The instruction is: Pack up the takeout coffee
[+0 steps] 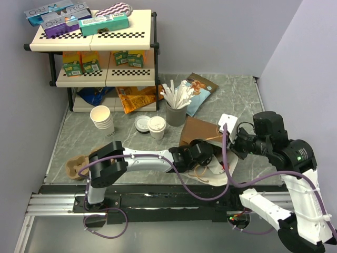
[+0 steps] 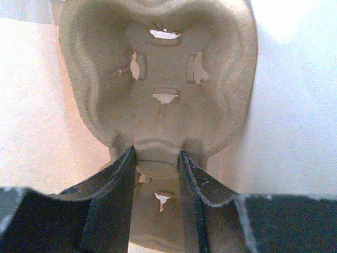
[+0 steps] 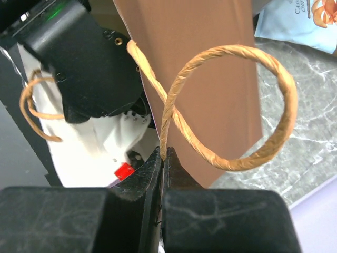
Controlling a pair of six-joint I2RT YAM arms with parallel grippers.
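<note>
our left gripper point(image 2: 156, 167) is clamped on the pulp carrier point(image 2: 158, 79) inside the bag point(image 3: 210, 63); our right gripper point(image 3: 162, 161) pinches the bag's handle point(image 3: 231, 105). the takeout coffee point(image 1: 157, 126) stands unpacked on the surface point(image 1: 95, 142) beside the straw holder point(image 1: 176, 113), not yet loaded.

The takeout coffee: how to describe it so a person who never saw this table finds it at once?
From the black-framed shelf rack at the back left of the marble table, look to the grey holder of white sticks near its right end. Just left of the holder stands a small off-white paper cup. It alone wears a white sip lid; the stacked cream cups are lidless.
</note>
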